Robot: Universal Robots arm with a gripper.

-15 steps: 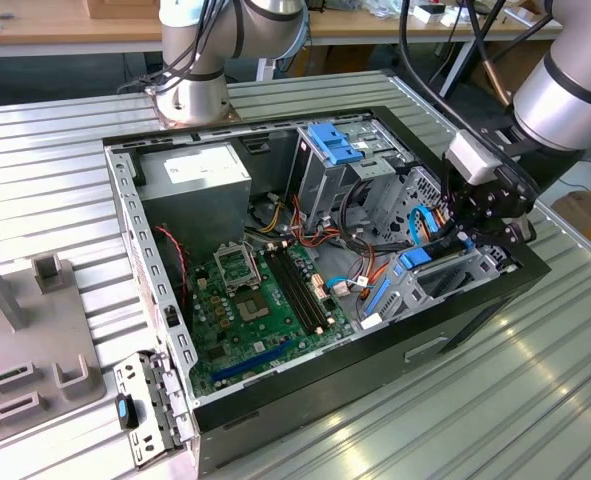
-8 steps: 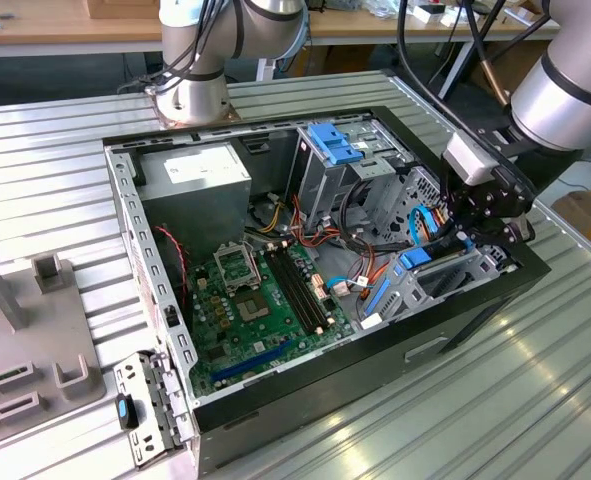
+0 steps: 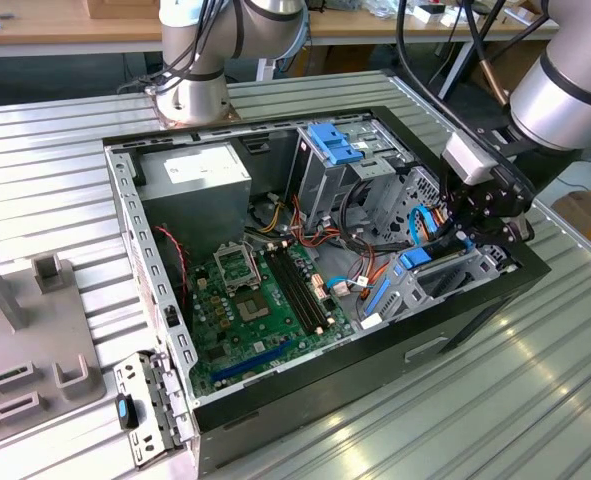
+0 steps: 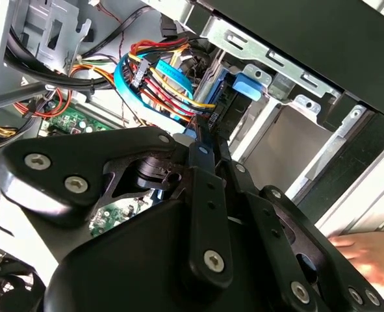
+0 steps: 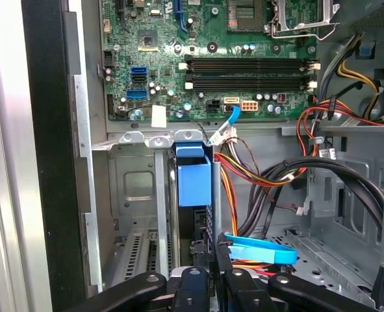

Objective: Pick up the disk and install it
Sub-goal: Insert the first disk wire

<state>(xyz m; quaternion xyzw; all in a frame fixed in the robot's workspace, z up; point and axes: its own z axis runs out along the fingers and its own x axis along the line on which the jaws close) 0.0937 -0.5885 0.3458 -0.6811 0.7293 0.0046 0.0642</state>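
The disk (image 5: 201,224) stands on edge in a slot of the grey metal drive bay (image 5: 134,188) at the case's front corner, its blue rail end (image 5: 193,177) toward the motherboard. My gripper (image 5: 209,252) sits over the disk's near end with its black fingers (image 5: 197,255) shut on the thin dark edge. The exterior view has the gripper (image 3: 462,240) low inside the case at the exterior view's right, just above the disk's blue rail (image 3: 415,258) and the bay (image 3: 445,285). In the second wrist view the gripper (image 4: 201,133) points at the same blue rail (image 4: 247,84).
A light-blue flat cable (image 5: 260,248) and bundled coloured wires (image 5: 243,188) lie right beside the fingers. The motherboard (image 3: 260,310), the grey power-supply box (image 3: 200,185) and a drive cage with a blue bracket (image 3: 335,145) fill the case. A hand (image 4: 367,253) shows outside the case wall.
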